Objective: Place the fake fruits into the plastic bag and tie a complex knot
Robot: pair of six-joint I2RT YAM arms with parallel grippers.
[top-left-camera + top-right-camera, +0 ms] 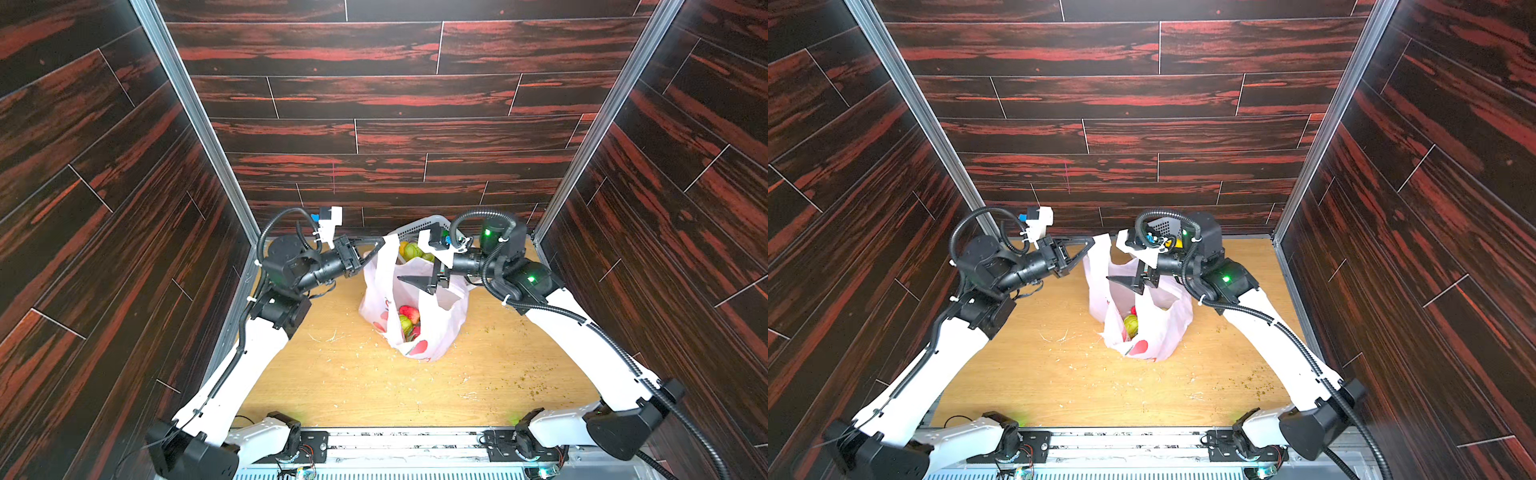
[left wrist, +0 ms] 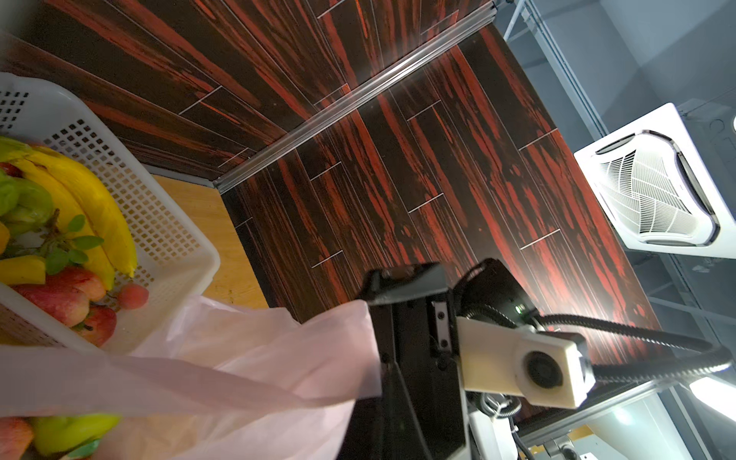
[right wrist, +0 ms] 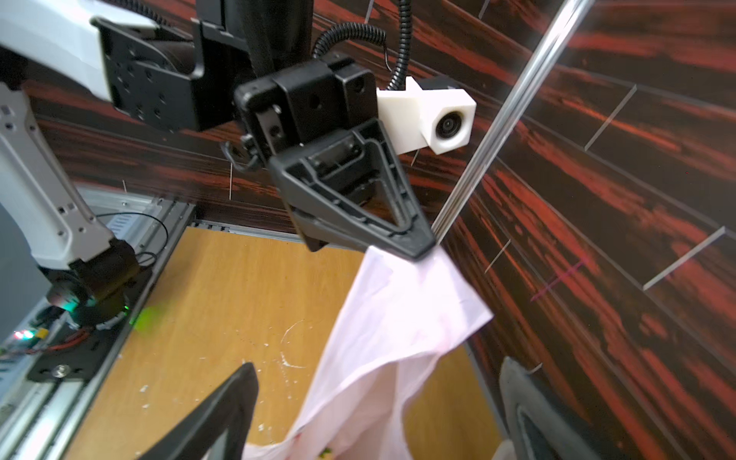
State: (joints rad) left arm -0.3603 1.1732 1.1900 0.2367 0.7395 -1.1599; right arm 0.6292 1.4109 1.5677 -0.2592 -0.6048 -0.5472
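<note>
While both top views show some fake fruits inside the plastic bag on the table, the left wrist view shows more in the basket; right wrist view: left pincer clenched on the bag's handle, right pincer released, no knot tied.

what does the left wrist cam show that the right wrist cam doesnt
Only the left wrist view: the white basket holding bananas, red fruits and green fruits, plus the right arm's wrist camera and a ceiling vent.
Only the right wrist view: the left tool shut on the plastic bag at its strap, and the right tool with its own fingers spread open.
Both: the pale-pink bag, the wooden table and the dark red walls.
</note>
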